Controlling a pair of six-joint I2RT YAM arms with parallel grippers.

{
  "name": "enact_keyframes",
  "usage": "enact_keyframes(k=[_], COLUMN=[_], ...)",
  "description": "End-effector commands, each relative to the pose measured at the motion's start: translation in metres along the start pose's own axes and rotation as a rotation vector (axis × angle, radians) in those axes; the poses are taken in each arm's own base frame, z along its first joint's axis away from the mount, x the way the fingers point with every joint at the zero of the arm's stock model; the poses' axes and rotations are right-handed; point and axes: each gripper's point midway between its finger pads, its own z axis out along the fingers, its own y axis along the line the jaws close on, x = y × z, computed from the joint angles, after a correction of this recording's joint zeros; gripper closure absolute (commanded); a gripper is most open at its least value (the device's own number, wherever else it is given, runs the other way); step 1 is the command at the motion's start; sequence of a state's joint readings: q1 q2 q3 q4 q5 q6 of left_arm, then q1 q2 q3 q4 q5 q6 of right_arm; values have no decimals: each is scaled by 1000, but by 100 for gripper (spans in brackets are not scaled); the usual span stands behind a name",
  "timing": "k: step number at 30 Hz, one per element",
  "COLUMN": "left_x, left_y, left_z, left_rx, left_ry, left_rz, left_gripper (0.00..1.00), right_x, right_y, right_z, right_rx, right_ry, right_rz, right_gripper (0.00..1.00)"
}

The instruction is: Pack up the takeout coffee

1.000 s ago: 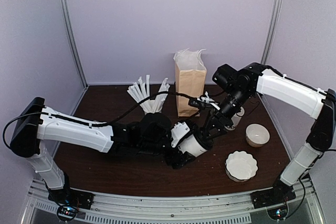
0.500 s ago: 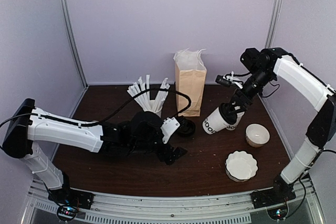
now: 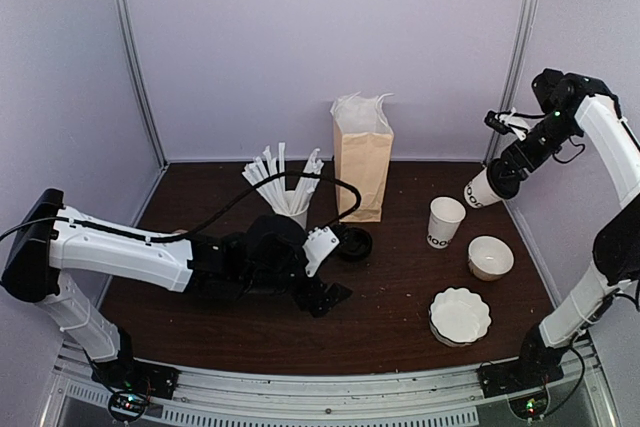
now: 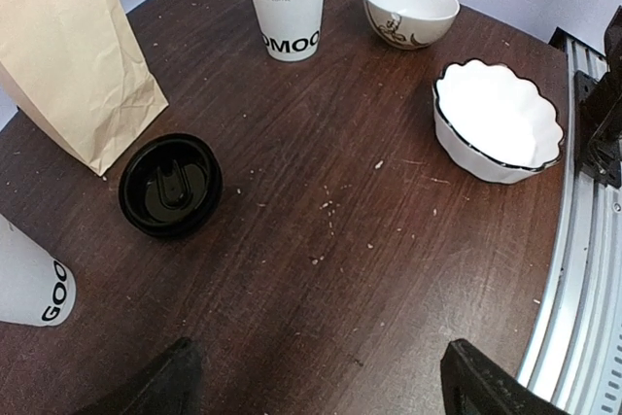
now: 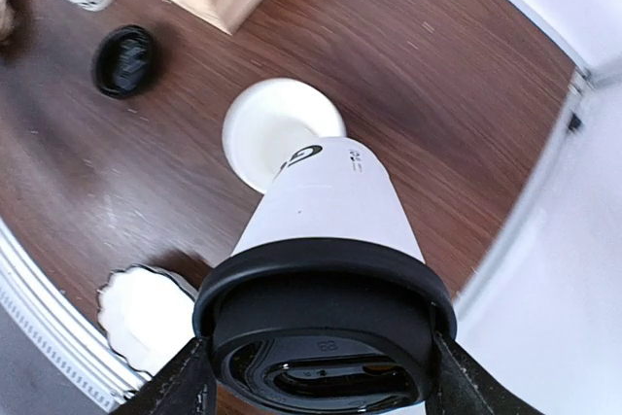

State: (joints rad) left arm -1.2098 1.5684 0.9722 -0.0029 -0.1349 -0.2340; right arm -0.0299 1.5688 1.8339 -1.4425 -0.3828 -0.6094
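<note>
The white paper cup with black lettering and round black plastic lid (image 5: pixel 330 211) hangs tilted in the air at the far right, with the right gripper (image 5: pixel 321 376) clamped across its lid. The left gripper (image 4: pixel 321 391) stands wide open and empty, low over the dark wooden table (image 4: pixel 389 240), near 1 loose black lid (image 4: pixel 170 185).

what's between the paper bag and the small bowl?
One lidless white cup, upright, apart from both the paper bag and the bowl. It shows in the top and left wrist views.
</note>
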Motion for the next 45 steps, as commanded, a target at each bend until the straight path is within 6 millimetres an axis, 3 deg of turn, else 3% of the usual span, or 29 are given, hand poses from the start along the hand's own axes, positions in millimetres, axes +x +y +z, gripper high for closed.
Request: enact_keyframes(k=[1, 8, 13, 22, 34, 35, 36, 37, 45], left_x=[-9, -9, -9, -14, -25, -29, -30, -35, -70], left_y=[-1, -6, -10, -10, -6, -5, -4, -3, 7], left_z=[-6, -3, 0, -5, -9, -9, -11, -13, -38], left_rx=[17, 42, 71, 70, 42, 36, 28, 22, -33], left_ry=[-41, -49, -46, -59, -59, -59, -51, -55, -108], left_rz=[-12, -13, -25, -28, -14, -10, -6, -2, 32], left_gripper=[12, 12, 12, 11, 11, 11, 11, 11, 11], right_x=[40, 103, 121, 124, 133, 132, 131, 128, 101], right_y=[-33, -66, -76, -73, -83, -81, -80, -78, -75], right_z=[-25, -24, 6, 57, 101, 103, 102, 99, 58], right_rx=[176, 308, 220, -2, -40, -52, -57, -64, 4], right_ry=[113, 357, 482, 558, 589, 583, 580, 566, 436], right_rz=[29, 38, 85, 186, 217, 224, 226, 227, 227], right_gripper=[36, 35, 36, 36, 26, 23, 7, 1, 1])
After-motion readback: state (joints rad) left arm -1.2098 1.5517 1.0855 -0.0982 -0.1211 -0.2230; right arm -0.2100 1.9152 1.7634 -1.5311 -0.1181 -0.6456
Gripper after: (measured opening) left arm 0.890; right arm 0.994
